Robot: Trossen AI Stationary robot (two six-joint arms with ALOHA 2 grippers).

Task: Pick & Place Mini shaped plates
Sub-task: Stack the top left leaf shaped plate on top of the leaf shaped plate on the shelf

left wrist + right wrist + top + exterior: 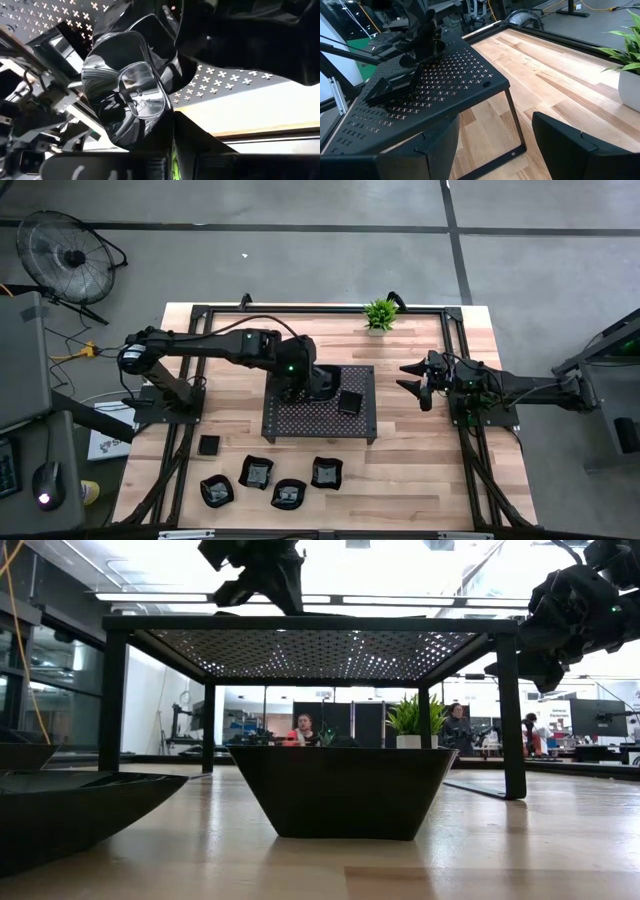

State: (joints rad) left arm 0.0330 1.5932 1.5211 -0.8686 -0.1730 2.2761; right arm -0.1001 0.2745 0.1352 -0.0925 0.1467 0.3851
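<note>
Both arms are dark, almost black, built from round joints and slim straight links. The left arm (215, 345) has a thin black cable along its top and a small green light near the wrist. The right arm (520, 387) ends in two black fingers (570, 147) with narrow, pointed tips.

At least eight small glossy black dishes (258, 472) in all (five on the wooden table, at least three on or just over the tray); one dark perforated metal tray (290, 420); one small green potted plant (380, 314).
</note>
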